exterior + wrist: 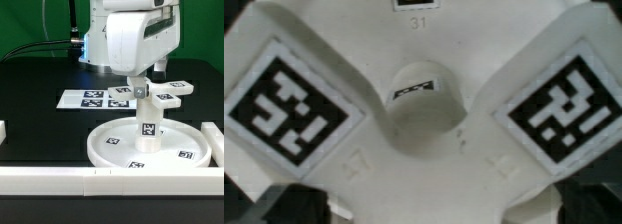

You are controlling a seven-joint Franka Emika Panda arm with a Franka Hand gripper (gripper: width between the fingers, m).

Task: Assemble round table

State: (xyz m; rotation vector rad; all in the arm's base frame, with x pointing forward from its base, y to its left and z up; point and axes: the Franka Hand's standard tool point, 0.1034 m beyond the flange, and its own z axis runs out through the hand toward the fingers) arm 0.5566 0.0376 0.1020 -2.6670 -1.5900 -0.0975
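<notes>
- The round disc [150, 146] lies flat on the black table [35, 105], near the front, rim up, with small square tags on its floor.
- The short cylindrical leg [147, 128] stands upright on the disc's centre, a tag on its side facing the camera.
- The cross-shaped foot [160, 96] sits at the top of that leg, its tagged arms spreading out to the exterior view's left and right.
- The gripper [139, 88] hangs straight down from the big white arm, right at the foot, over the middle of the disc.
- From the wrist view, the foot [420, 110] fills the picture: two large tags either side and a rounded hub between them.
- The dark fingertips [269, 205] show only at the corners of that view; whether the jaws are pressing on the foot or standing clear of it cannot be told.
- The marker board [95, 98] lies flat behind the disc, toward the exterior view's left.
- White border blocks [60, 178] run along the front edge, just beside the disc's rim.
</notes>
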